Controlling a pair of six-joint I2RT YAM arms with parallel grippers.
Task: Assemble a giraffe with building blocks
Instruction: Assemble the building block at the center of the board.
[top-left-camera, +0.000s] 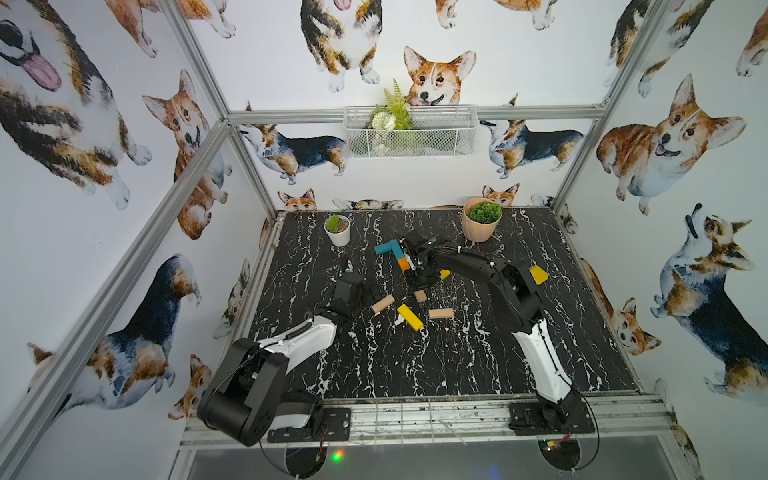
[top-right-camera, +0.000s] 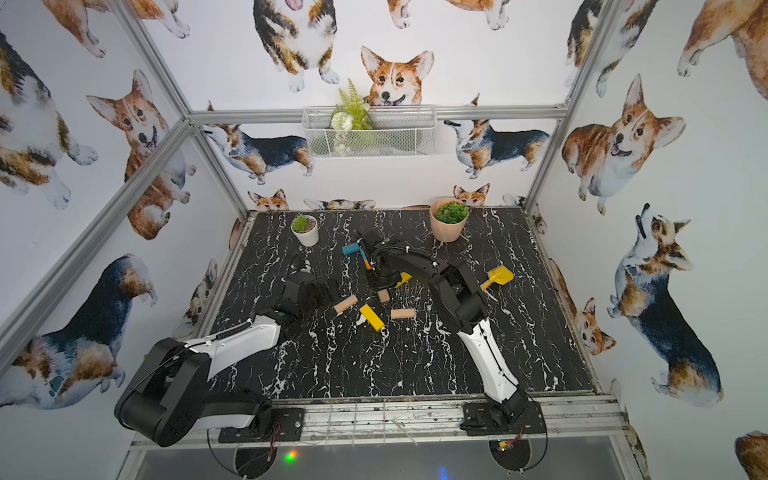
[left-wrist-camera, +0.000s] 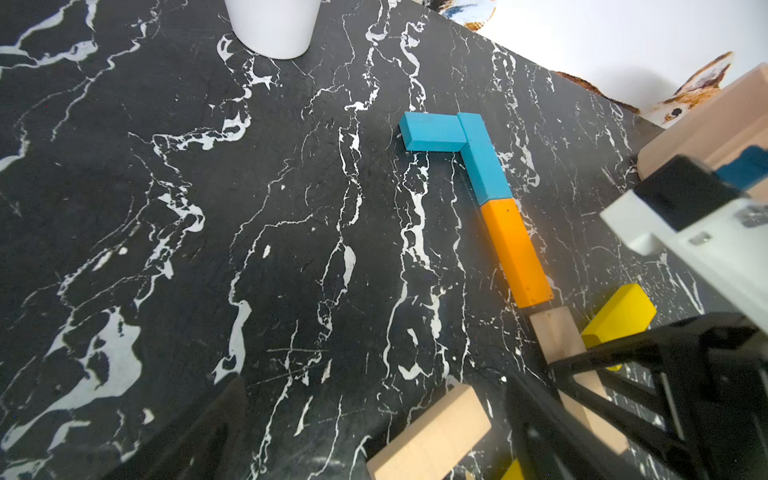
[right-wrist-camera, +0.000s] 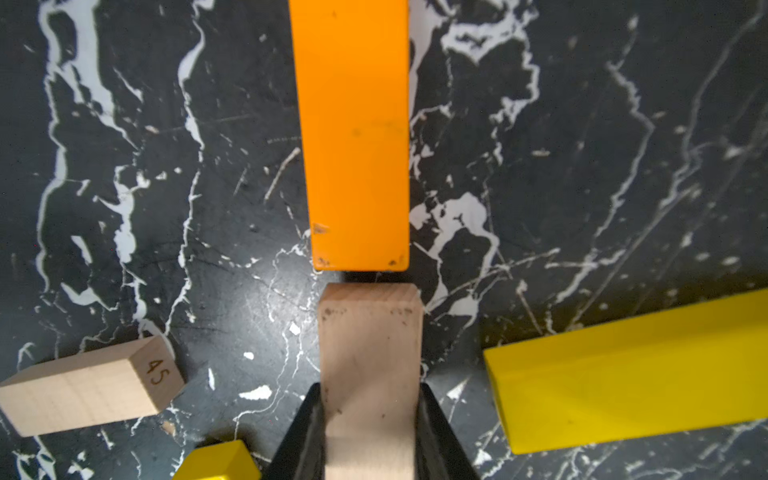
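the right gripper (right-wrist-camera: 370, 388) grips the tan block (right-wrist-camera: 370, 328) by its sides, the block's end just short of the orange block (right-wrist-camera: 353, 124), the end piece of the half-built giraffe (left-wrist-camera: 482, 166). a skewed release or a further push could knock the orange block crooked. the left gripper (top-left-camera: 368, 291) gapes wide and empty, well apart from the orange block. black marbled table (top-left-camera: 415, 365); corgi-print walls (top-left-camera: 83, 124).
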